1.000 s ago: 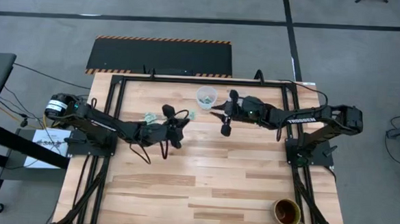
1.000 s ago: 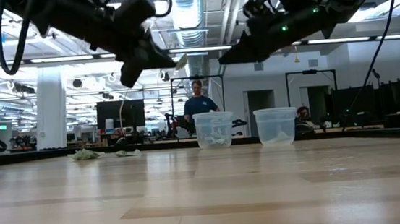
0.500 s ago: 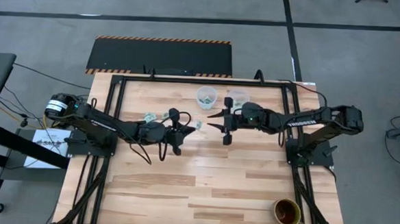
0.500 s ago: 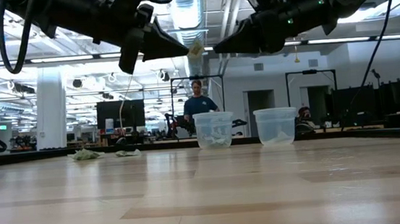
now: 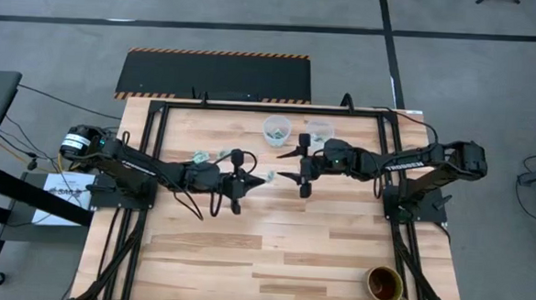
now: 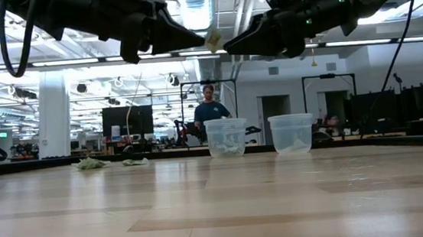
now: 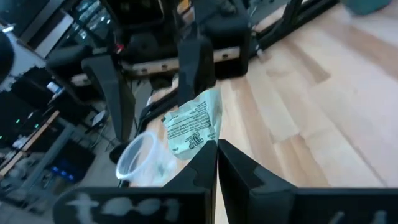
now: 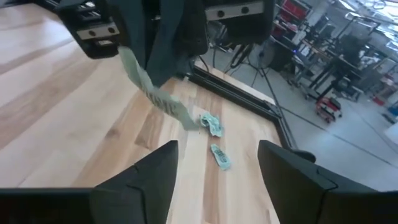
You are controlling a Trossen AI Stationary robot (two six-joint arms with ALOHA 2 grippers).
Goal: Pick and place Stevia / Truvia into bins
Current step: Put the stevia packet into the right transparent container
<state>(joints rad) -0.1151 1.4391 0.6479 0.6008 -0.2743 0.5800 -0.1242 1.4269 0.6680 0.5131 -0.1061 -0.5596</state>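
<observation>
My left gripper [image 5: 251, 178] hangs above the table's middle, shut on a pale green-and-white Stevia packet [image 7: 194, 121]. In the low view the packet [image 6: 212, 38] hangs high in the air. My right gripper [image 5: 288, 166] faces it from the right, open; the packet stands just before its fingertips [image 8: 134, 180] without touching them. Two clear bins [image 5: 276, 129] [image 5: 319, 130] stand on their bases at the far side. Two more packets [image 5: 200, 156] [image 5: 222, 152] lie flat on the table at the left. My left gripper pinches the packet's near end [image 7: 205, 142] between its two fingertips. The fingers lie about level and point toward the table's right. The packet sticks out past them toward my right gripper, crumpled and lifted clear of the table.
A brown cup [image 5: 385, 285] stands at the near right corner. A black frame [image 5: 252, 106] runs around the table's far edge and sides. A person [image 6: 209, 107] stands in the room far behind the bins. Bare wood fills the table's near half.
My left gripper has carried the packet toward the table's near edge and a little toward its right, up to my right gripper. My right gripper has turned toward it and opened wider. The packet stays clear of the table.
</observation>
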